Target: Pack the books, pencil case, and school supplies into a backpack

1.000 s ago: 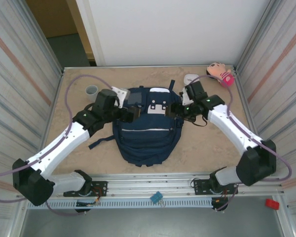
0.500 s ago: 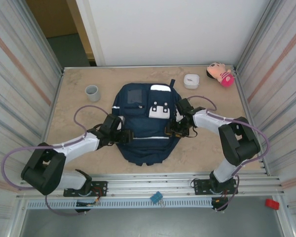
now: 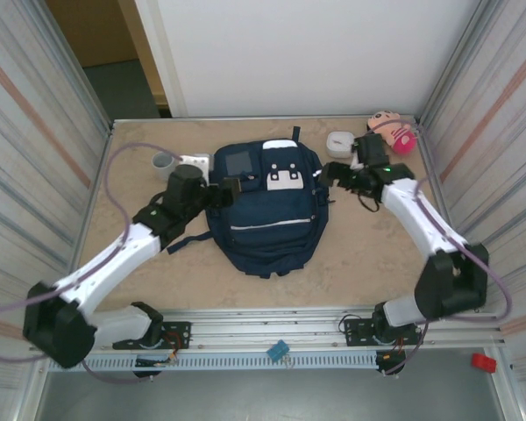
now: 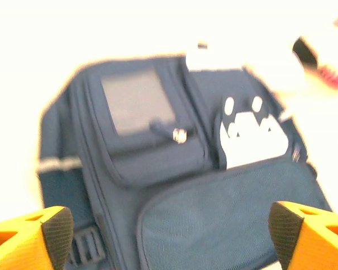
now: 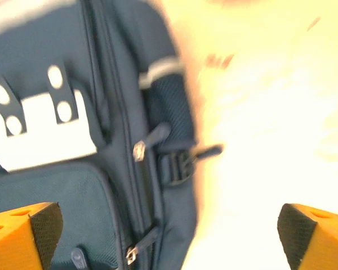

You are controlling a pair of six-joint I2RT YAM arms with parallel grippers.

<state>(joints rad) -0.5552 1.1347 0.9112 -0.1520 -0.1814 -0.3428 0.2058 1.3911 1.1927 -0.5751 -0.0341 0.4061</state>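
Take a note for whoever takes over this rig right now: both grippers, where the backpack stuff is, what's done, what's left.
Left gripper: open, holding nothing, over the left side of the backpack.
Right gripper: open, holding nothing, at the backpack's right edge.
Backpack: flat on the table, front up, between the two grippers.
Done: can't tell what is inside; the zips in view look shut.
Left: check the contents, then pack whatever is missing.

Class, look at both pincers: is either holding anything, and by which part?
Nothing is held: the left pincer and right pincer stand open by the backpack.
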